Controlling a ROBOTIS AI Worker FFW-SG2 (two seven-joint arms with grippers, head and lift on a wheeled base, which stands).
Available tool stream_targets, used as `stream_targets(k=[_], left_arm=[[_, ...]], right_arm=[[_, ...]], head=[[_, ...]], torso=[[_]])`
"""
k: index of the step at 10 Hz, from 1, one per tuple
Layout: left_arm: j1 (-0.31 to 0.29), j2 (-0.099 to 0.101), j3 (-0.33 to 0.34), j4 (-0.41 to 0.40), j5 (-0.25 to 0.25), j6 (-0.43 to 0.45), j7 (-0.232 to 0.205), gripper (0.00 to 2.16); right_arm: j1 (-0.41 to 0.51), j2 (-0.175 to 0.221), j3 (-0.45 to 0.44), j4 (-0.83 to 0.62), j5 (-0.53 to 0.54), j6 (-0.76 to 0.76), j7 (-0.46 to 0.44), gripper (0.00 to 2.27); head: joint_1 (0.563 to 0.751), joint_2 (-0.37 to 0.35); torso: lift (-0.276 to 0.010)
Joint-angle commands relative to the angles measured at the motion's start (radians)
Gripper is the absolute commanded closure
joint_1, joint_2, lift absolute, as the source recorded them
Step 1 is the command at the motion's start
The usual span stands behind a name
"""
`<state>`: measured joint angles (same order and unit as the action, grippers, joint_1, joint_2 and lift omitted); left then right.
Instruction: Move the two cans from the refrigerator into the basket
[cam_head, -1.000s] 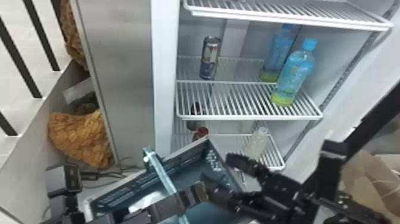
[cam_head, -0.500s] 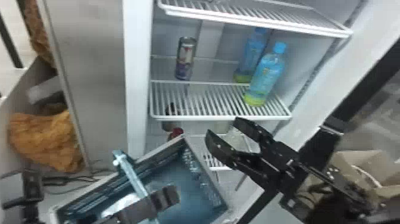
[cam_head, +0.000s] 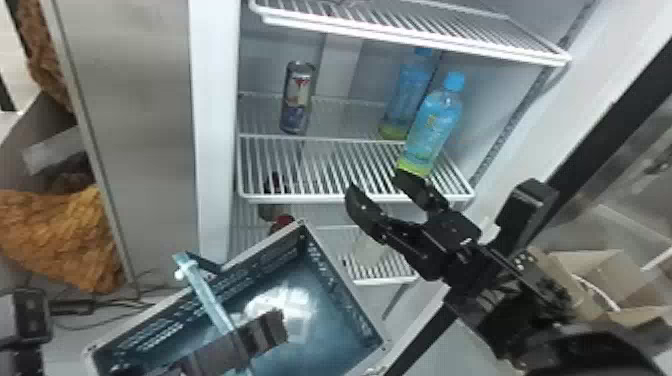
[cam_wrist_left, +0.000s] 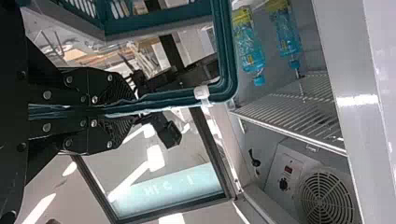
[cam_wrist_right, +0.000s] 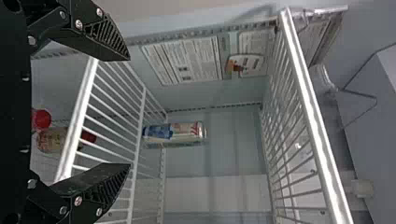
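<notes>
The right pincer (cam_head: 375, 184) has neared the refrigerator's (cam_head: 214, 120) can (cam_head: 297, 98).

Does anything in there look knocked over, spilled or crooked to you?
Nothing looks spilled, and the can stands upright on its shelf. Only the basket looks askew: it is turned at an angle to the fridge shelves, with the left gripper clamped on its handle.

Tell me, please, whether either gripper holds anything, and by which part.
The left gripper holds the basket by its handle; the right gripper is empty.
</notes>
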<state>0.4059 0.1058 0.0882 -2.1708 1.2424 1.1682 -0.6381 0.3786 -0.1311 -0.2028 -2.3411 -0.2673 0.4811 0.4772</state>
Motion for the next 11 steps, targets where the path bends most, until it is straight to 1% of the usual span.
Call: stream_targets(k=[1, 5, 8, 11], left_arm=[[0.001, 0.0, -0.002, 0.0, 0.0, 0.0, 0.0, 1.2], [-0.001, 0.0, -0.01, 0.005, 0.0, 0.0, 0.0, 1.2], [-0.003, 0.002, -0.012, 0.005, 0.0, 0.0, 0.0, 1.2], [-0.003, 0.002, -0.01, 0.005, 0.0, 0.0, 0.0, 1.2]], right_arm=[[-0.047, 0.002, 0.011, 0.047, 0.012, -0.015, -0.014, 0.25], [-0.17, 0.002, 0.063, 0.187, 0.018, -0.069, -0.063, 0.25], [-0.276, 0.002, 0.105, 0.293, 0.036, -0.101, -0.086, 0.25], [-0.357, 0.002, 0.139, 0.379, 0.048, -0.113, -0.118, 0.25]], head=[[0.695, -0.315], [0.695, -0.31], [0.695, -0.29], [0.695, -0.272]], torso=[[-0.035], [-0.035], [-0.035], [-0.035]])
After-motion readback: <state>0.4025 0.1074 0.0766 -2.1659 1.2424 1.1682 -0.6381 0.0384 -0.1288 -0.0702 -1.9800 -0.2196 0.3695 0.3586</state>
